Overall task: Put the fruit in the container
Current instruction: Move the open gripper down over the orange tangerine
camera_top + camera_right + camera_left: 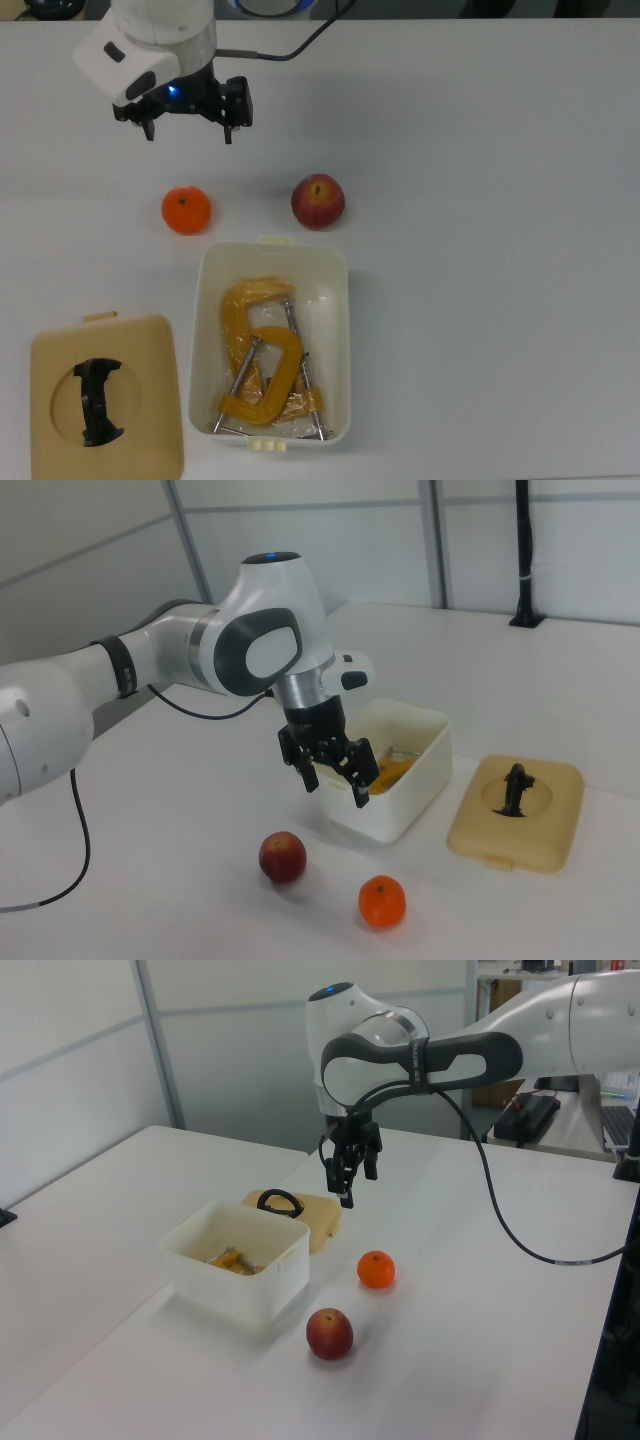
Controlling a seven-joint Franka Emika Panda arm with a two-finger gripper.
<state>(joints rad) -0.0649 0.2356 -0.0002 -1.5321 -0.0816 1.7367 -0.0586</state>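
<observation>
The orange [186,210] [376,1269] [382,901] and the dark red apple [318,201] [329,1333] [283,856] rest on the white table, just beyond one short end of the white tub [206,300] [240,1285] [400,815]. Neither fruit is inside the tub. My gripper [189,132] [356,1182] [336,788] hangs open and empty above the table. In the top view it sits above the orange, nearer the frame's upper edge. Both fruits lie apart from it.
A yellow C-clamp [262,370] [232,1259] [392,770] lies inside the tub. The flat tan lid [150,400] [320,1222] [560,820] with its black handle [97,400] sits beside the tub, at the top view's lower left. The arm's black cable [300,45] trails behind.
</observation>
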